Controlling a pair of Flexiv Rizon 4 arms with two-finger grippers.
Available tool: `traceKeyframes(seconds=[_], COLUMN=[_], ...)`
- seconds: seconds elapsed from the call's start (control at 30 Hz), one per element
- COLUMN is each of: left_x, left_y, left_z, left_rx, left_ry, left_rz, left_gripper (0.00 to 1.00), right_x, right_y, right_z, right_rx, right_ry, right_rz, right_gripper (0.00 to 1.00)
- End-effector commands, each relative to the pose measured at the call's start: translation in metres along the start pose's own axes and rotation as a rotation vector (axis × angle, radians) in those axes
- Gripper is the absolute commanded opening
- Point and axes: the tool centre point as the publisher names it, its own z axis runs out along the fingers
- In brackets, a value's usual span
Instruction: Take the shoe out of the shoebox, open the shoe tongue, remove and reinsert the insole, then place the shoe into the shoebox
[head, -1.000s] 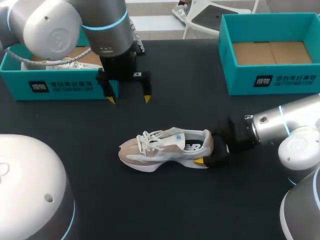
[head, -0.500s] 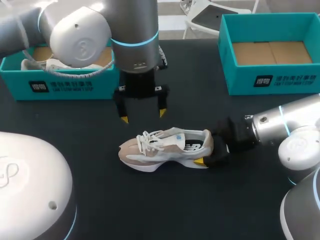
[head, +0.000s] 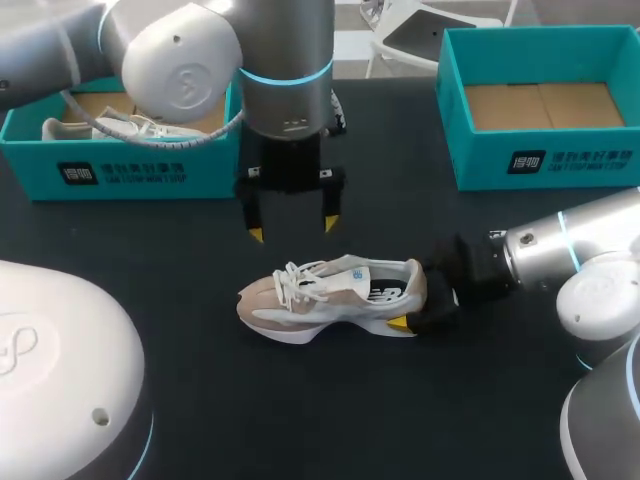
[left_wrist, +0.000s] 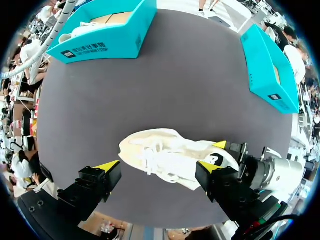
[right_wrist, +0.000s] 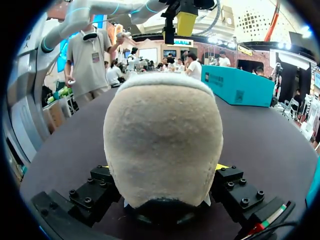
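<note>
Closing in over the last second, the left arm's fingers now hang spread above the laces of the beige-and-white mesh sneaker. At its heel, the right arm's fingers pinch it steady on the dark surface, so tongue-opening looks next.

Table: shoe at frame centre. Left shoebox upper left, second shoe inside; right shoebox upper right. Left gripper behind the shoe, apart. Right gripper clasping its right end.
</note>
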Motion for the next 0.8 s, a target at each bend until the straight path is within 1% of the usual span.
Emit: traceKeyframes(seconds=[0.03, 0.2, 0.3, 0.33, 0.43, 0.57, 0.8], left_x=[0.007, 0.025, 0.036, 0.039, 0.05, 0.064, 0.081], left_y=[0.016, 0.034, 0.038, 0.039, 0.04, 0.041, 0.047], left_z=[0.003, 0.018, 0.023, 0.025, 0.029, 0.036, 0.052], left_rx=[0.018, 0.043, 0.04, 0.028, 0.033, 0.065, 0.068], left_ry=[-0.026, -0.064, -0.071, -0.067, -0.068, -0.099, -0.122], left_rz=[0.011, 0.061, 0.094, 0.102, 0.117, 0.133, 0.154], left_gripper=[1.0, 1.0, 1.0, 1.0, 1.0, 1.0, 1.0], right_x=[0.0, 0.0, 0.0, 0.0, 0.0, 0.0, 0.0], right_y=[-0.001, -0.001, -0.001, -0.001, -0.001, -0.001, -0.001], right_z=[0.002, 0.002, 0.002, 0.002, 0.002, 0.002, 0.002], right_rx=[0.002, 0.002, 0.002, 0.002, 0.002, 0.002, 0.002], right_ry=[-0.002, -0.002, -0.002, -0.002, -0.002, -0.002, -0.002], right_rz=[-0.001, -0.001, -0.001, -0.001, -0.001, -0.001, -0.001], right_gripper=[0.0, 0.0, 0.0, 0.0, 0.0, 0.0, 0.0])
